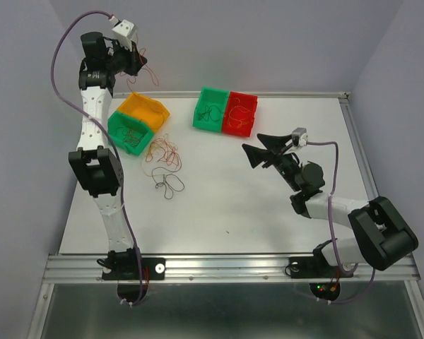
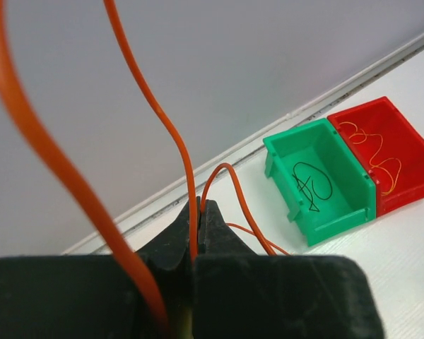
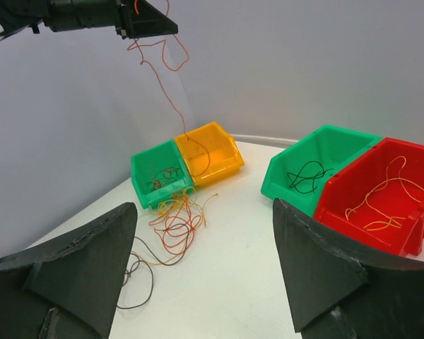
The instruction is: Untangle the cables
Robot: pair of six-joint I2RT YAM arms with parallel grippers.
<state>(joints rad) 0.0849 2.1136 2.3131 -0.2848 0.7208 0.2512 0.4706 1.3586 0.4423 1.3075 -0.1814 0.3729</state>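
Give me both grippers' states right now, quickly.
Left gripper: shut on an orange cable, high in the air.
Right gripper: open, holding nothing.

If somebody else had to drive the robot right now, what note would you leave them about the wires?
Left fingers: shut on an orange cable, held high over the left bins.
Right fingers: open, holding nothing, above the table.
Done: black cable in the middle green bin; yellow-orange cable in the red bin.
Left to do: tangle lies on the table beside the left green bin. Bin the held cable, then probably separate the rest.
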